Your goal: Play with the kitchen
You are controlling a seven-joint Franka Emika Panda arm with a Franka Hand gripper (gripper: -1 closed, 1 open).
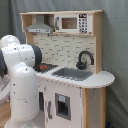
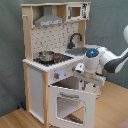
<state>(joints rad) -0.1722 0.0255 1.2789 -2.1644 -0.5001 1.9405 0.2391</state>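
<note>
The kitchen (image 1: 75, 75) is a tall white and light-wood toy, seen in both exterior views. It has a grey hood (image 2: 49, 20), a black faucet (image 2: 75, 39), a grey sink (image 1: 74, 73) and a small pot (image 2: 46, 55) on the stove. Its windowed oven door (image 2: 70, 102) hangs partly open, tilted outward. In the second exterior view my gripper (image 2: 86, 82) sits just above the door's top edge, right in front of the knob panel. In the first exterior view my own white arm (image 1: 22, 75) hides the gripper and the oven.
A grey curtain (image 2: 10, 60) backs the kitchen. A microwave (image 1: 72, 22) sits in the upper shelf. The wooden floor (image 2: 115, 110) lies open in front of the oven on the second exterior view's right. My arm reaches in from the second exterior view's right.
</note>
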